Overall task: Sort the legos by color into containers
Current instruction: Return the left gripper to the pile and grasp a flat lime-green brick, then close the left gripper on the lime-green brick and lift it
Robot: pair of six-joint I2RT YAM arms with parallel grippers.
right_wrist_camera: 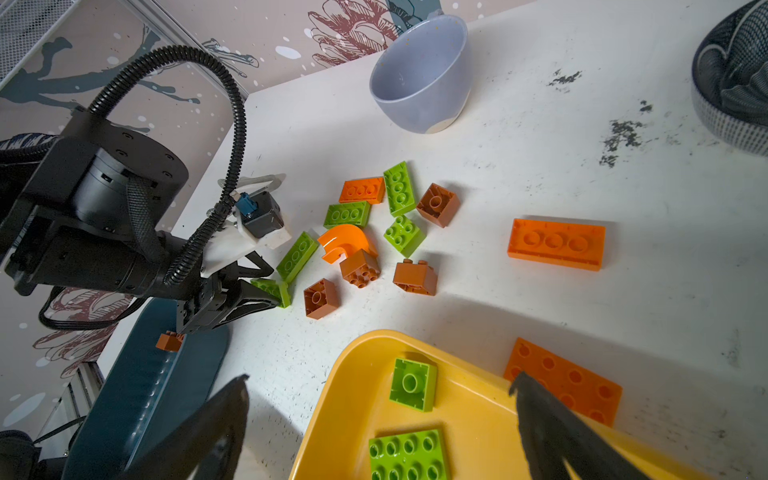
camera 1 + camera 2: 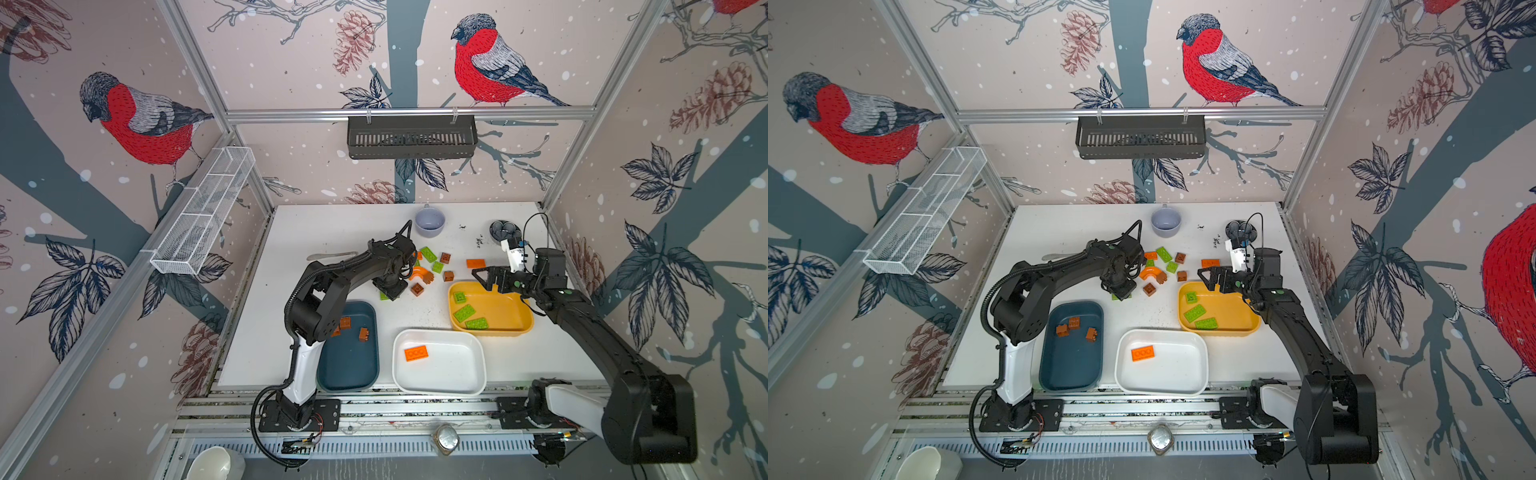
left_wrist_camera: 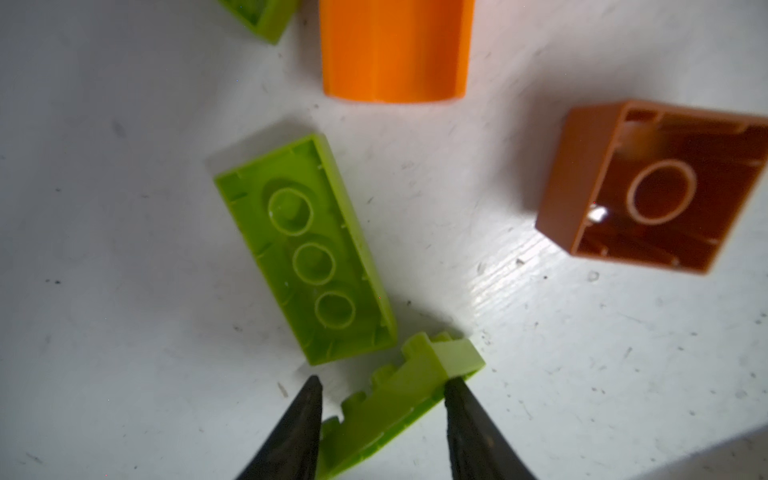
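White tabletop (image 2: 332, 232): yellow tray (image 2: 524, 328) holds 3 green legos (image 2: 464, 312); beside it, white tray (image 2: 449, 374) 1 orange plate (image 2: 416, 353), teal tray (image 2: 353, 370) 3 brown blocks (image 2: 364, 333). Near the yellow tray about 12 loose legos (image 2: 428, 254) remain; left gripper (image 3: 380, 379) opens around a green plate (image 3: 399, 395), right gripper (image 1: 380, 376) gapes empty.

Both top views look down on the whole worktop (image 2: 332, 232); left wrist view sits close over bricks (image 3: 305, 249) the right wrist view shares.

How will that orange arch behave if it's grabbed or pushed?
The orange arch looks like rigid, light moulded plastic. Its glossy rounded back could slip from a pinch. Lying on its side, it would probably slide, not roll.
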